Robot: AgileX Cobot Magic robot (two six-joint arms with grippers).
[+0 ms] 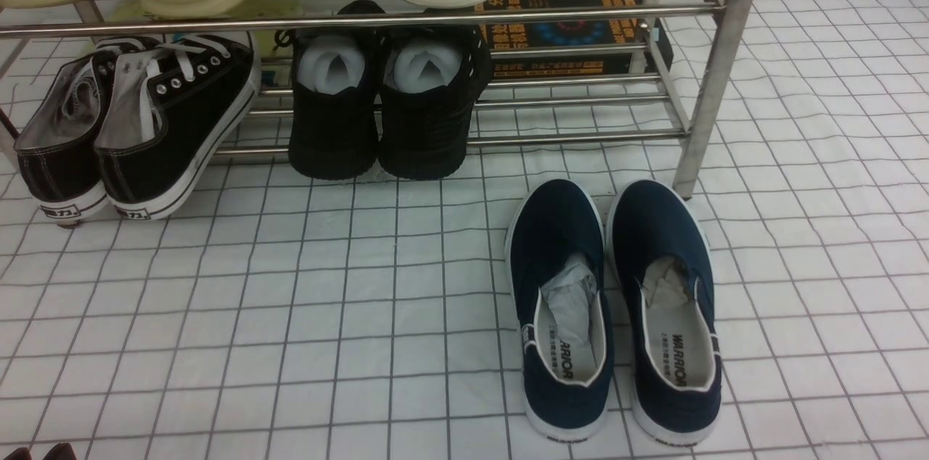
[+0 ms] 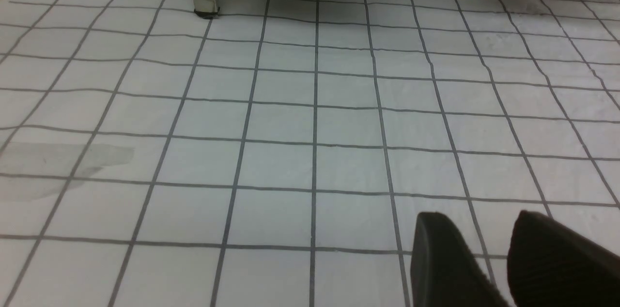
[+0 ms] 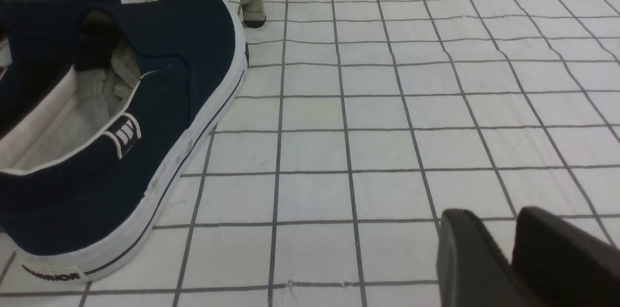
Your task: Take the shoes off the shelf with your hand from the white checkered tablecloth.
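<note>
Shoes (image 1: 617, 307) beside low empty hand (image 3: 508, 253)

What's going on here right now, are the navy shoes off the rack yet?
Yes. The pair of navy blue canvas slip-ons with white soles sits side by side on the white checkered tablecloth, just in front of the silver metal tube shoe rack, heels toward the robot. Nothing is holding them. The right gripper is low over the cloth beside the right-hand shoe, empty. The left gripper is over bare cloth, also empty. Black lace-up sneakers and black paper-stuffed shoes are on the rack.
</note>
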